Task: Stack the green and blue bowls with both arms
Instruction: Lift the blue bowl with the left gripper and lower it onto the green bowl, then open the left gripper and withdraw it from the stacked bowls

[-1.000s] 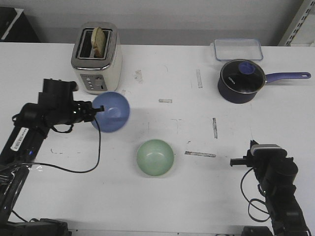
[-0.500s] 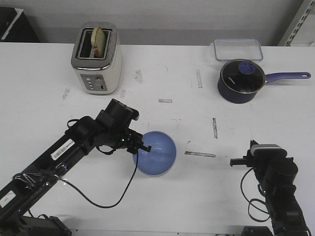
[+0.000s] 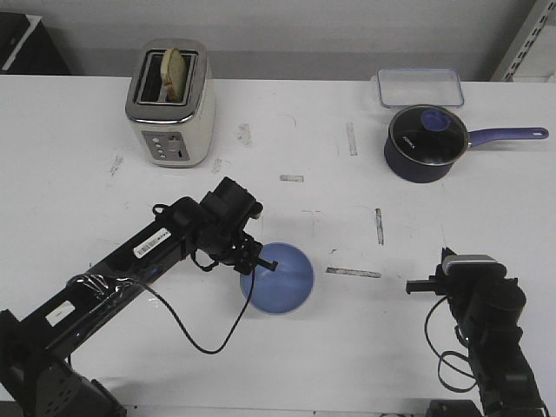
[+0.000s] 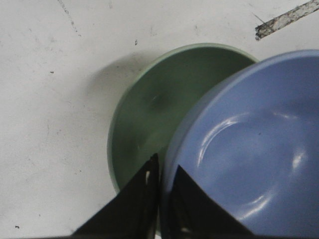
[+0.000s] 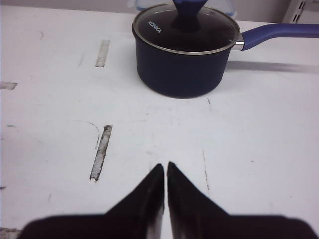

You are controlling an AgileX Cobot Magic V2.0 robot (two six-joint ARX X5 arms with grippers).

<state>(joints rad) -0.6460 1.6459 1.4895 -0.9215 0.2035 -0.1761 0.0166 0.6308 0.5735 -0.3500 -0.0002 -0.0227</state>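
Observation:
My left gripper is shut on the rim of the light blue bowl and holds it over the pale green bowl, which the front view hides. In the left wrist view the blue bowl overlaps only part of the green bowl, which sits on the table beneath it; the gripper pinches the blue rim. I cannot tell whether the bowls touch. My right gripper is shut and empty, low at the right front; it also shows in the right wrist view.
A cream toaster with bread stands at the back left. A dark navy saucepan with a glass lid sits at the back right; it also shows in the right wrist view. A clear lidded box lies behind it. Tape marks dot the table.
My left arm carried the blue bowl from near the toaster to the right and towards the front, over the green bowl, which is now covered in the front view. The right arm has not moved.

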